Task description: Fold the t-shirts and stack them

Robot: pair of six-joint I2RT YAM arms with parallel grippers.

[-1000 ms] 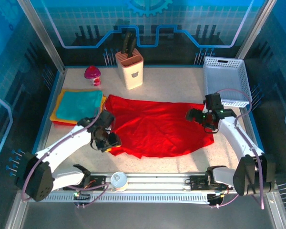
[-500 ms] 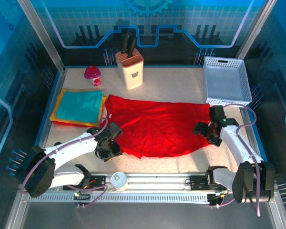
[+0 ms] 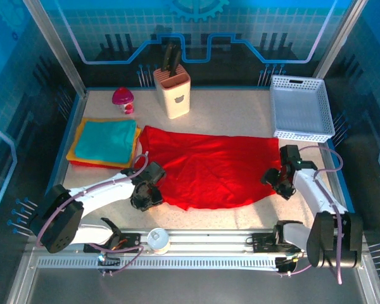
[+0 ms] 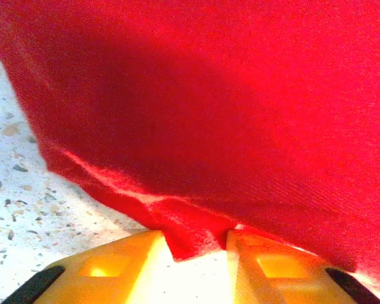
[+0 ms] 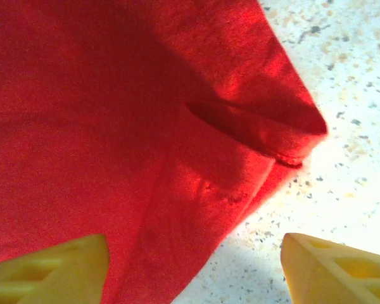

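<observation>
Speckled white table top [image 3: 240,111], with blue walls all round. Spread flat in the middle, a big bright red cloth t-shirt [image 3: 215,168], long from left to right and short from near to far. On the far left, just beside it, a pile of folded cloth t-shirts [image 3: 106,139], teal on top with orange and yellow peeking out below. On the far right, a white plastic basket with holes [image 3: 303,135], apart from the red cloth.

Down at the near left corner of the red t-shirt, the left claw [image 3: 155,197]. From the left wrist, closing on cloth: a little bit of red hem between the two yellow fingers [image 4: 133,263], not yet squeezed. All the rest of the shirt stretching off to the far side and to the right of it.

Over at the near right corner, the right claw [image 3: 275,185]. From the right wrist, spread wide and gripping nothing, with the red edge and a small crease lying between the yellow fingers [image 5: 57,263] and just ahead of them.

Looks like the start of a fold, with one claw at each near corner and each arm closest to its own end. Probably next: a squeeze by each claw on its corner, then both letting go again soon. Not yet folded, not yet on the pile.
</observation>
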